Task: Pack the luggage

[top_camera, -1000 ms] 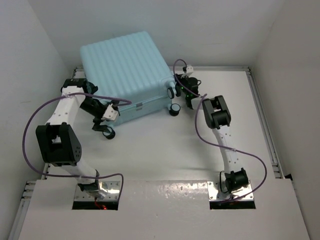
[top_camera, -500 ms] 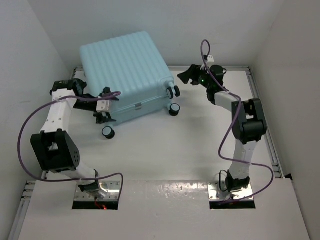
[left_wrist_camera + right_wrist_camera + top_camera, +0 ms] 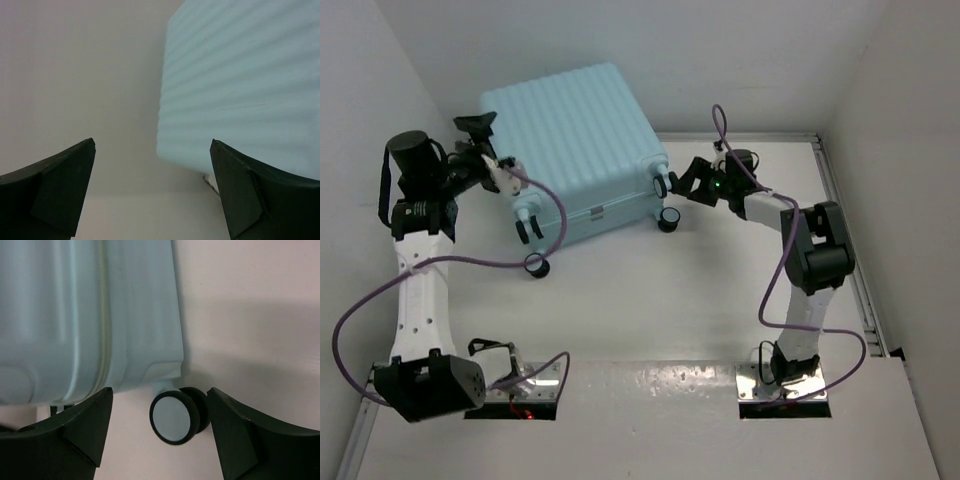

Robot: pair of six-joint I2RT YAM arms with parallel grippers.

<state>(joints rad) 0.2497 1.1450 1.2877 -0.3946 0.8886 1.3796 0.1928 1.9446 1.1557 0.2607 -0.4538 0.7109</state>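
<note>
Luggage (image 3: 575, 140) is lying flat and closed at the far left of the table (image 3: 650, 300). Left gripper (image 3: 478, 135) hangs by its far-left corner, spread wide and holding nothing. Right gripper (image 3: 684, 180) is parted too and empty, facing a wheel (image 3: 175, 417) at the case's right corner.

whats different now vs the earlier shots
The left pincer left the suitcase's near side and swung up to its far left corner, open and empty. The right pincer pulled away to the right, then came back in, open, with a wheel showing between its jaws, not gripped. The suitcase stayed shut and in place.
</note>
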